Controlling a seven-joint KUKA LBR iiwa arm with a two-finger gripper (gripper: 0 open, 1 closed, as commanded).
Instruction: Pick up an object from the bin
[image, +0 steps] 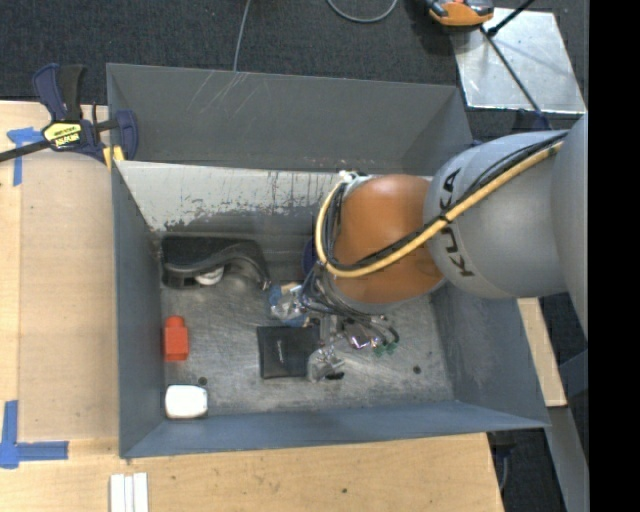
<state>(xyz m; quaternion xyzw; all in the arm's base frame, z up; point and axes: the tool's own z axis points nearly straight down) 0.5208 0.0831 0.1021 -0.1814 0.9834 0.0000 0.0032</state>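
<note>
My tool (334, 348) is low in the grey bin (135, 330), near the middle of its floor and tucked under my orange wrist cover (375, 240). The cover and the tool's own metalwork hide too much, so I cannot tell whether it is open or closed, or whether anything sits in it.

Just beside the tool, on the view's left, lies a flat black square thing (283, 352). Its edge touches the tool or comes very near it; I cannot say which. It is the thing nearest me, and I judge it the likeliest pick. A small blue and clear thing (283, 300) lies close by, toward the back wall. A green speck (386, 344) shows on the tool's far side, and it may be part of my own rig.

Well apart to the left are an orange block (176, 338), a white rounded lump (186, 401) in the front corner and a dark black-and-grey thing (205, 262) at the back.

As I read it, I am at grasping height but nothing is raised off the floor. A sure grip and the lift out are not yet done.
</note>
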